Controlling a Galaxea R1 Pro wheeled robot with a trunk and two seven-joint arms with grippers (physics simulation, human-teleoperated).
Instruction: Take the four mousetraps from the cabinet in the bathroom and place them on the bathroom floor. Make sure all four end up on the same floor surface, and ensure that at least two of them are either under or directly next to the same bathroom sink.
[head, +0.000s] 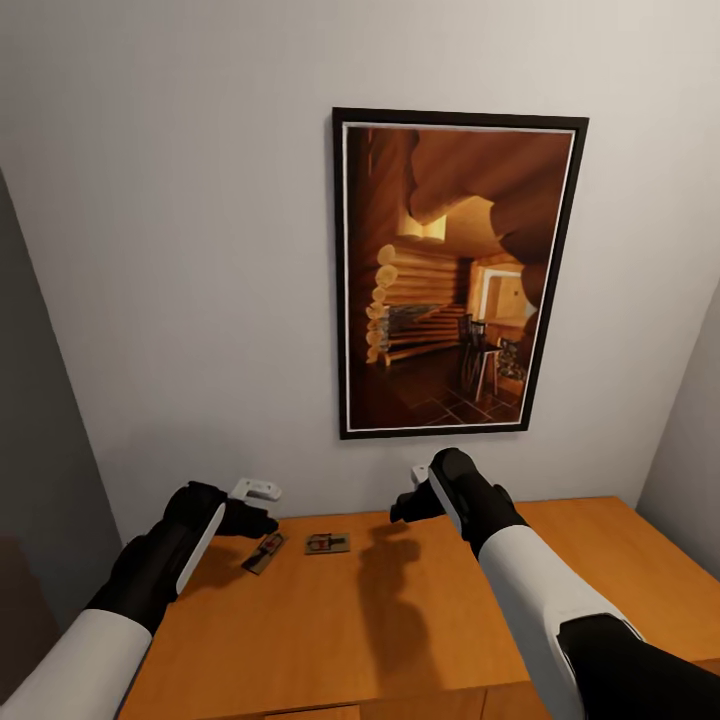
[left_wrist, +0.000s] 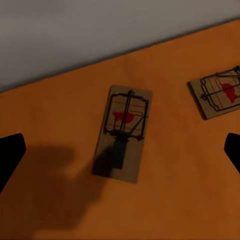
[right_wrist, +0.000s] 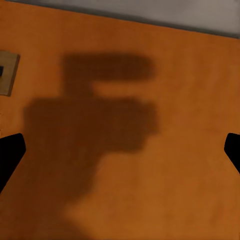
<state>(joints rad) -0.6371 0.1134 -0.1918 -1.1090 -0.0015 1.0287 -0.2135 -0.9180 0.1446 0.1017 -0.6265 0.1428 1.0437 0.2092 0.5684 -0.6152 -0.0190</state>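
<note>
Left claw (head: 262, 503): spread wide, empty, hovering above near mousetrap (left_wrist: 122, 132).
Right claw (head: 408, 500): fingers parted, empty, over bare wood.
Near mousetrap: flat tan board, thin dark wire, red dab.
Second mousetrap (left_wrist: 219, 92): beyond, between both claws.
Cabinet (head: 400, 620): smooth orange-brown top serves as table.
Progress: judged early; two traps visible, none lifted.

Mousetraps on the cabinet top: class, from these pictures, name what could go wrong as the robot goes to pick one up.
1. The near mousetrap lies flat on the cabinet top; the open left gripper may push it along instead of lifting it.
2. The second mousetrap lies close by and could be knocked.
3. Both traps sit near the wall, leaving little room for the left gripper.
</note>
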